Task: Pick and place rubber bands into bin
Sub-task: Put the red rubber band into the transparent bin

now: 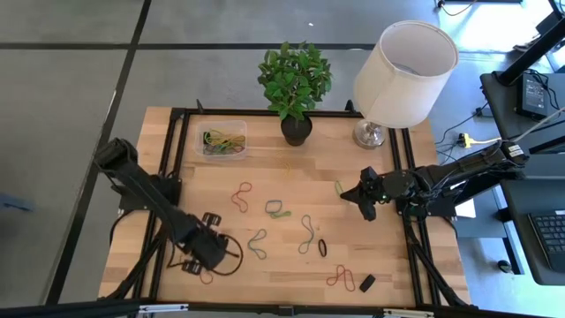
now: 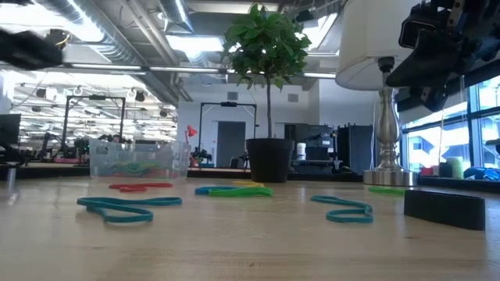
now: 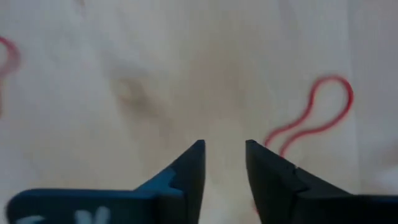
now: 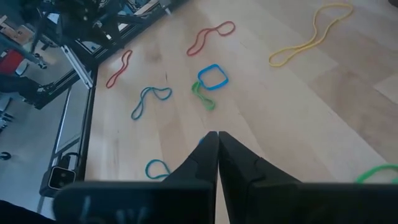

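- The right gripper (image 1: 365, 210) is hanging above the table's right half, in front of the lamp, with its two dark fingers (image 4: 202, 163) pressing together and gripping nothing.
- A green rubber band (image 1: 339, 187) is lying on the wood just beside that gripper, on the side toward the plant.
- The left gripper (image 1: 189, 266) is sitting low over the front left corner of the table (image 1: 265, 172), its fingers (image 3: 190, 168) standing slightly apart with bare wood showing between them.
- A red rubber band (image 3: 314, 118) is lying just beside the left gripper's tips, apparently not touching them.
- More rubber bands are lying scattered across the middle of the table: a red one (image 1: 241, 194), a blue and green pair (image 1: 278, 209), a teal one (image 1: 257, 242), a grey-green one (image 1: 306, 232), a small black one (image 1: 322, 247) and another red one (image 1: 339, 277) near the front edge.
- The bin (image 1: 221, 139), a clear shallow container, is sitting at the back left of the table, left of the plant pot (image 1: 297, 129), and is already holding several yellow and green bands.
- A small black block (image 1: 366, 283) is lying near the front right.
- A lamp (image 1: 402, 75) with a white shade is standing at the back right.
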`<state>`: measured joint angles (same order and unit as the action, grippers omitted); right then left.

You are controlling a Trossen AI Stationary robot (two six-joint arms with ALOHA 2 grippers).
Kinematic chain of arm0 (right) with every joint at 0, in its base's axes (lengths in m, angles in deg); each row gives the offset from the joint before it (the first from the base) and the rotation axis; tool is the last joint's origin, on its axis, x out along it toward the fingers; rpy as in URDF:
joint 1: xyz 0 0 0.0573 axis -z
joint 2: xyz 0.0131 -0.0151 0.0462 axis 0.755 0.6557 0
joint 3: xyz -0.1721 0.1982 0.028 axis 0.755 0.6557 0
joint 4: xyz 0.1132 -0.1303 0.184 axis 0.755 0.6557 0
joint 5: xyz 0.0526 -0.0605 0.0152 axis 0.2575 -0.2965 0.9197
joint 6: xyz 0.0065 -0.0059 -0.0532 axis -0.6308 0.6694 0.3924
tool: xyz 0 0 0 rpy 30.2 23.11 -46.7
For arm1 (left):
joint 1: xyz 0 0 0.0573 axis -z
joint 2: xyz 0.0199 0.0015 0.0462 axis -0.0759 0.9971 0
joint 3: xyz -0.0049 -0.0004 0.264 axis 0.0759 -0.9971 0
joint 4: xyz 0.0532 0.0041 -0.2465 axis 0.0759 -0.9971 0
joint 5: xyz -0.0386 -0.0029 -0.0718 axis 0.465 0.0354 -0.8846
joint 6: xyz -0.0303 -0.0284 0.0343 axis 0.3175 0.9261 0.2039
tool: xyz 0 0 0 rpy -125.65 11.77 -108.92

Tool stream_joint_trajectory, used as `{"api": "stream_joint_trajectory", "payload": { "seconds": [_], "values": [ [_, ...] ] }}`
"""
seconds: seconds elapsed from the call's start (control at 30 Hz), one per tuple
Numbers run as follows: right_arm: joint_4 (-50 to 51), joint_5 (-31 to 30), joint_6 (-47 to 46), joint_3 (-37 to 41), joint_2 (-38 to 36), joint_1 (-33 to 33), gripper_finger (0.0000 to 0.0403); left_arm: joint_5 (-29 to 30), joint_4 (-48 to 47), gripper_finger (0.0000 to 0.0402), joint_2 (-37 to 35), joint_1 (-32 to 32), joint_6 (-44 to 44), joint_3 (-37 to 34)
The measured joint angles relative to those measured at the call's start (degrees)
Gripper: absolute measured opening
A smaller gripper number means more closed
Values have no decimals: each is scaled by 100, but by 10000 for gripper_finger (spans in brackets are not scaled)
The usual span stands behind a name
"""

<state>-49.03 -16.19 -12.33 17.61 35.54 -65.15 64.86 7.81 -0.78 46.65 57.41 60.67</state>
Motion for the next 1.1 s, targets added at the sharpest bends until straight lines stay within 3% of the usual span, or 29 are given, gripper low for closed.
{"api": "stream_joint_trajectory", "payload": {
  "seconds": [0.17,0.4,0.77,0.93,1.1],
  "values": [
    [0,0,153,2,0,-1,16,-218,27,149,333,524,288,0],
    [0,0,204,2,0,0,16,-236,271,164,753,1166,385,0],
    [-3,5,315,4,0,-1,16,-34,478,165,1500,1246,310,19],
    [-4,5,313,4,0,0,16,-56,492,140,1582,1238,398,22],
    [-3,5,314,4,0,-1,16,-49,396,71,1579,1205,525,17]
  ]
}}
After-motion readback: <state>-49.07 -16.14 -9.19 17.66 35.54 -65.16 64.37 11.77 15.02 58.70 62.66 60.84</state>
